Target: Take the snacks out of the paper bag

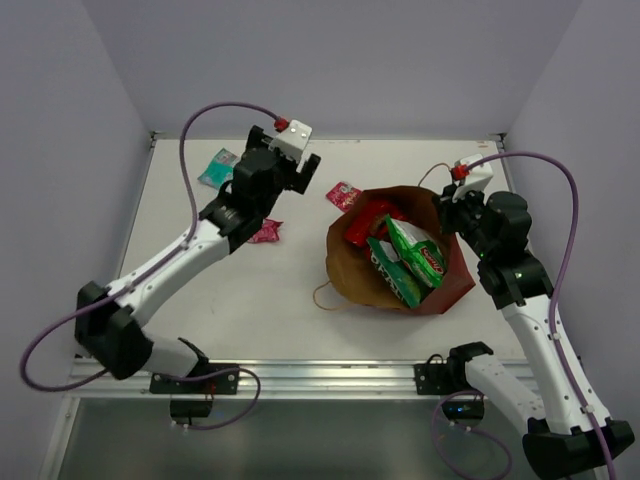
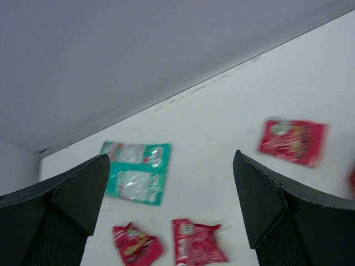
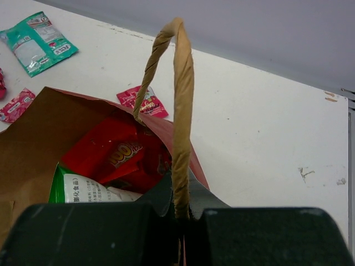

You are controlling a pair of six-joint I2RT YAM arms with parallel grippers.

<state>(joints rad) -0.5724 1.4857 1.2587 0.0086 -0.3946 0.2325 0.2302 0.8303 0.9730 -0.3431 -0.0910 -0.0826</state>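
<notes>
The paper bag (image 1: pixel 345 265) slumps open at the table's right: light, soft kraft that buckles, best steadied by its twine handle (image 3: pixel 182 111), which the right gripper (image 3: pixel 186 213) clamps. Inside are a red packet (image 1: pixel 368 222) and green-and-white packets (image 1: pixel 415 255), probably light and slippery, so pinch a free edge. The left gripper (image 2: pixel 171 160), fingers apart and empty, hovers over a teal packet (image 2: pixel 136 172) and small pink-red packets (image 2: pixel 136 244).

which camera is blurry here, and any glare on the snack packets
Left wrist: soft throughout, the teal packet and small red packets smeared. Right wrist: sharper, twine handle crisp. Top external: even light, faint shadows, slight sheen on the green packet.
</notes>
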